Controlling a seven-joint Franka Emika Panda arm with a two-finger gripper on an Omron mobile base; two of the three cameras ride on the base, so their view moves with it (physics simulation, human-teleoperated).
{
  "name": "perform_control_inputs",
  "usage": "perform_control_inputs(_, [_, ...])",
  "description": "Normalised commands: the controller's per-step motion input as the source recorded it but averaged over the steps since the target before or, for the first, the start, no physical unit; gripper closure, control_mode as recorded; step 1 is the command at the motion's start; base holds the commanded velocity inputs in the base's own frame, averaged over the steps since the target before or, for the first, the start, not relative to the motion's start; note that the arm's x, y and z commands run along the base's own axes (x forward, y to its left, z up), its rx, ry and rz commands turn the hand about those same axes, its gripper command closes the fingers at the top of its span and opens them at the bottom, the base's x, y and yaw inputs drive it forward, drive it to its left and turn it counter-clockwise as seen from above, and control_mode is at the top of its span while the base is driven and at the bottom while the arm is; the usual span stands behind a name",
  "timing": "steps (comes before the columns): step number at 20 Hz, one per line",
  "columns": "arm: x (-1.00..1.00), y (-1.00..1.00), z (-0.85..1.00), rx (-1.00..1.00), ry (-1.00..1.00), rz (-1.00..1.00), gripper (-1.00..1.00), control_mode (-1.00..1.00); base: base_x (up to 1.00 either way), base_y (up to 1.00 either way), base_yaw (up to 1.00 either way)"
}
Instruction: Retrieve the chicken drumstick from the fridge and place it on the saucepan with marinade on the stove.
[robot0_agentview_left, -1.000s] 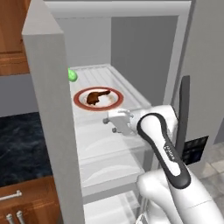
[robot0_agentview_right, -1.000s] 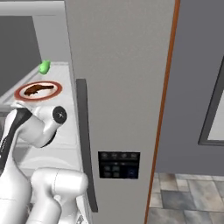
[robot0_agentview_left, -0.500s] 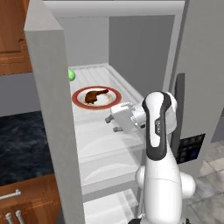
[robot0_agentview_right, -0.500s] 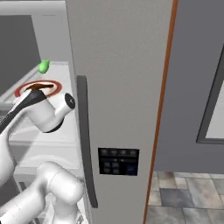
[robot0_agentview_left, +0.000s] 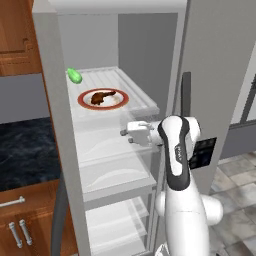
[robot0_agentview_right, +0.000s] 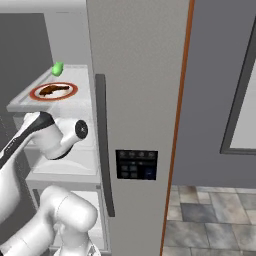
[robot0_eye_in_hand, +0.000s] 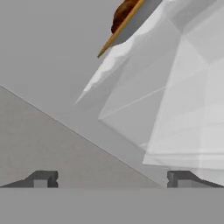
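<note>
The fridge (robot0_agentview_left: 210, 60) has its left door swung open and its right door (robot0_agentview_right: 140, 90) shut. On the upper white shelf lies the chicken drumstick (robot0_agentview_left: 100, 96) (robot0_agentview_right: 50, 90), a reddish-brown lump on a white red-rimmed plate (robot0_agentview_left: 117, 101). My gripper (robot0_agentview_left: 124, 133) hangs just below and in front of that shelf's edge, pointing into the fridge, apart from the plate. In the hand view my gripper (robot0_eye_in_hand: 111, 179) is open with nothing between its tips, and the drumstick (robot0_eye_in_hand: 124, 13) sits at the top, above the plate's rim. The saucepan and the stove are out of view.
A small green vegetable (robot0_agentview_left: 75, 76) (robot0_agentview_right: 57, 68) rests at the back left of the same shelf. The open door panel (robot0_agentview_left: 55, 130) stands close on the left, with wooden cabinets (robot0_agentview_left: 17, 40) and a dark counter (robot0_agentview_left: 25, 150) beyond. A long dark handle (robot0_agentview_right: 102, 145) runs down the shut door.
The arm's elbow has lifted and folded upright, while the hand stays near the shelf's front edge. The whole picture has shifted a little, so the base has moved. Jaws remain open.
</note>
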Motion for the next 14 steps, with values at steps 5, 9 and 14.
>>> perform_control_inputs(5, [0.0, 0.0, 0.0, 0.0, 0.0, 0.0, -1.0, 1.0, 0.01, 0.0, 0.0])
perform_control_inputs(9, [-0.08, 0.0, 0.22, 0.0, 0.0, -0.01, -1.0, -1.0, -0.08, 0.0, -0.01])
perform_control_inputs(14, [-0.36, -0.1, 0.99, -0.07, 0.06, -0.12, -1.0, -1.0, 0.0, 0.0, 0.0])
